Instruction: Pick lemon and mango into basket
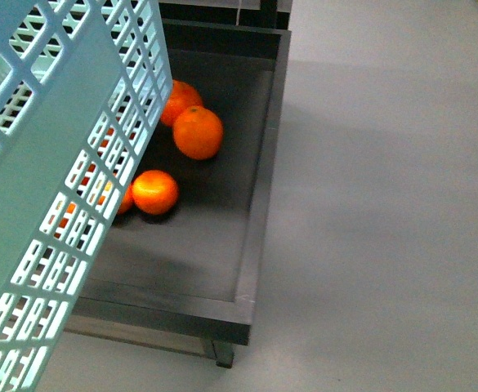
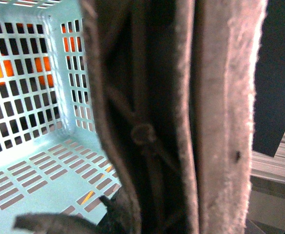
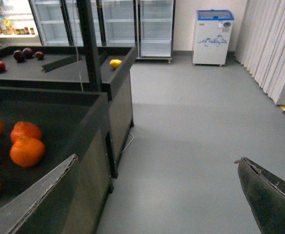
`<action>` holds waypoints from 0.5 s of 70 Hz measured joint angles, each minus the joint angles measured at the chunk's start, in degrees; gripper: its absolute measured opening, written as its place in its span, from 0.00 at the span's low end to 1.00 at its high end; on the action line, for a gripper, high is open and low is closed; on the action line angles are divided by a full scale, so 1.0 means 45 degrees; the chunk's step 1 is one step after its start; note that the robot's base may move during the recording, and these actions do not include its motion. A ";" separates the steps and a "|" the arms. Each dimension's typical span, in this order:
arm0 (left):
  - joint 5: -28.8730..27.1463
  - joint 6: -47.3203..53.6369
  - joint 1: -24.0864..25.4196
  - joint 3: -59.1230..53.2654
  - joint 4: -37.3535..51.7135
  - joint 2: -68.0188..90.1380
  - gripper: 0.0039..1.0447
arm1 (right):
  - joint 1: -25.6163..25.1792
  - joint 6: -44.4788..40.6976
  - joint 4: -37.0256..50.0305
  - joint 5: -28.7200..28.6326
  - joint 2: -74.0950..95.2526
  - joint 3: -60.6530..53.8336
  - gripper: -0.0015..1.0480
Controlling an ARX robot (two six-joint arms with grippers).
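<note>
The basket (image 1: 51, 163) fills the left of the front view. It hangs tilted over the near end of a black display bin (image 1: 259, 212), and as much of its slotted floor as shows past the left wrist holds no fruit. The left gripper (image 2: 84, 222) looks clamped on the brown handle (image 2: 220, 97), beside a zip tie (image 2: 143, 132). Only one dark fingertip shows, so that is my reading rather than a plain sight.

Right of the basket, around the middle of the frame, a few oranges (image 1: 198, 132) lie in the bin. They are not wanted.

The right gripper (image 3: 157, 195) has its jaws spread wide with nothing between them. Ahead of it, in the next bin along (image 3: 125, 61), sits what I take for the lemon (image 3: 115, 63), a small bright yellow fruit close to that bin's corner. It is well apart from the dark red fruits (image 3: 19, 54) at the other end. I can't pick out the mango; a yellow sliver at the edge of the left wrist picture is too cut off to name.

The work seems barely begun. To do it well, I'd move up to that farther bin, level the basket, and come down on the lemon from above, since it may roll. A black post (image 3: 86, 44) and the bins' raised walls stand between. Glass-door fridges (image 3: 154, 27), a chest freezer (image 3: 214, 36) and a curtain (image 3: 274, 44) stand beyond the open floor.
</note>
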 joint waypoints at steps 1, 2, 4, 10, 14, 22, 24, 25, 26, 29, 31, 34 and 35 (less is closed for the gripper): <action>0.0000 0.0000 0.0000 0.0000 0.0000 -0.0005 0.13 | 0.0000 -0.0010 0.0000 0.0005 0.0000 0.0000 0.92; 0.0000 0.0000 0.0000 0.0000 0.0000 -0.0005 0.13 | -0.0005 0.0000 0.0000 -0.0024 -0.0005 -0.0005 0.92; 0.0005 0.0000 0.0000 0.0000 0.0000 -0.0005 0.13 | 0.0000 -0.0005 0.0000 -0.0005 -0.0005 -0.0005 0.92; 0.0000 0.0000 0.0000 0.0000 0.0000 0.0000 0.13 | 0.0000 -0.0005 0.0000 -0.0010 -0.0005 -0.0005 0.92; 0.0005 0.0000 0.0000 0.0000 0.0000 -0.0005 0.13 | -0.0005 0.0000 0.0000 -0.0029 -0.0005 0.0000 0.92; 0.0005 0.0000 0.0000 0.0000 0.0000 0.0000 0.13 | 0.0000 -0.0005 0.0010 0.0010 -0.0010 0.0000 0.92; 0.0000 0.0000 0.0000 0.0000 0.0000 0.0000 0.13 | 0.0000 -0.0005 -0.0010 -0.0053 -0.0005 -0.0005 0.92; 0.0005 0.0000 0.0000 0.0000 0.0000 0.0000 0.13 | 0.0000 0.0000 -0.0005 -0.0019 -0.0005 -0.0005 0.92; 0.0005 -0.0005 0.0000 0.0000 0.0000 -0.0005 0.13 | -0.0005 0.0000 0.0000 0.0024 -0.0005 -0.0005 0.92; 0.0000 0.0000 0.0000 0.0000 0.0000 0.0000 0.13 | 0.0000 -0.0005 -0.0005 -0.0019 -0.0005 -0.0005 0.92; 0.0000 0.0000 0.0000 0.0000 0.0000 0.0000 0.13 | 0.0000 -0.0005 -0.0005 -0.0024 -0.0005 0.0000 0.92; 0.0005 0.0000 0.0000 0.0000 0.0000 0.0000 0.13 | -0.0005 -0.0010 0.0000 0.0000 -0.0005 0.0000 0.92; 0.0005 0.0005 0.0000 0.0000 0.0000 -0.0005 0.13 | 0.0000 -0.0010 -0.0005 -0.0019 -0.0005 0.0000 0.92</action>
